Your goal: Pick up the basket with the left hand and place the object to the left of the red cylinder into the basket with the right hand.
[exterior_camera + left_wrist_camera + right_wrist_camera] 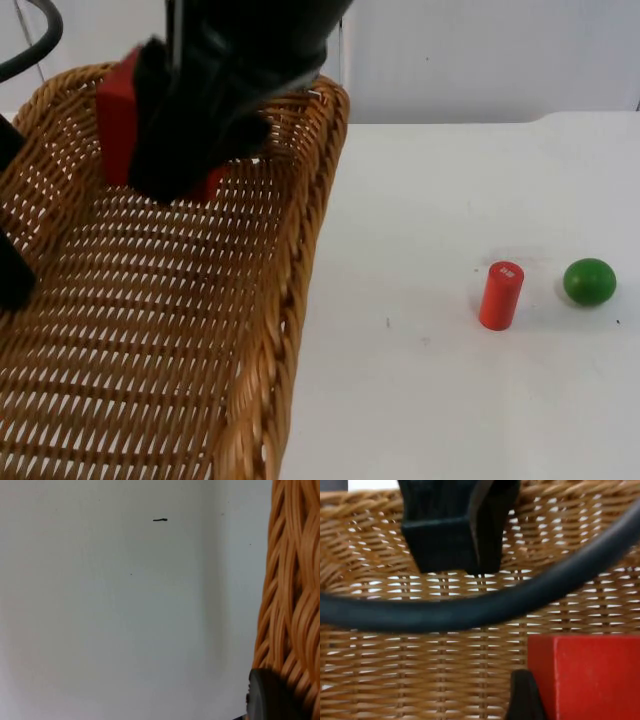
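Left gripper (12, 285): clamped on the left-side rim of the basket (200, 330); in the left wrist view one fingertip (272, 695) presses against the woven wall, holding the basket lifted and tilted. Risk, as a judgement: the hold sits on one edge only, so added weight dropped hard could swing or slip the wicker. Right gripper (175, 150): poised over the basket's far end, shut on the red block (118, 120), which the right wrist view shows between the fingers above the weave. Risk: the block sits close to the far rim just beyond this gripper; released there it may strike the rim or tumble on the sloped floor. The left arm's gripper body crosses ahead of the block in the right wrist view, so a low or forward release could knock it. Further right, well apart from both grippers on the white table (420, 380): red cylinder (501, 295), upright; just beyond it a green ball (589, 281). Neither obstructs the drop.
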Robot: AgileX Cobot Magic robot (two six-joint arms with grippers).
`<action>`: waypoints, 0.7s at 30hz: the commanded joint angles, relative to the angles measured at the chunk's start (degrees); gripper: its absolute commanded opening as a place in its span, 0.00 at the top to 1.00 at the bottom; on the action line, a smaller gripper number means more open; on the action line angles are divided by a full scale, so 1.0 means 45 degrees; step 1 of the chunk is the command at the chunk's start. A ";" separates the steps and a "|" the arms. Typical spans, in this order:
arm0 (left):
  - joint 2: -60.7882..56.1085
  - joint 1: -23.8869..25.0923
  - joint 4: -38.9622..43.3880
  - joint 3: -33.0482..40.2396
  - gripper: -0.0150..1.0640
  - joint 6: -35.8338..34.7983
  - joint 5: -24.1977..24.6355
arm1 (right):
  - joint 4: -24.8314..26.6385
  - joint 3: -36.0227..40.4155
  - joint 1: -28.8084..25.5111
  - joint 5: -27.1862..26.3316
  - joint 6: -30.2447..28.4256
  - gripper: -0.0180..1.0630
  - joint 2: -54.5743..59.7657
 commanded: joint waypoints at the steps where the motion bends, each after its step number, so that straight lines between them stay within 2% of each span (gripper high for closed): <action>1: -0.0101 0.0006 -0.0415 0.0034 0.99 0.0013 -0.0010 | 0.0006 -0.0152 0.0071 -0.0340 -0.0010 0.98 0.0131; 21: -0.0101 0.0006 -0.0416 0.0034 0.99 0.0036 -0.0020 | -0.0020 0.0056 0.0046 -0.1032 0.0015 0.98 0.0560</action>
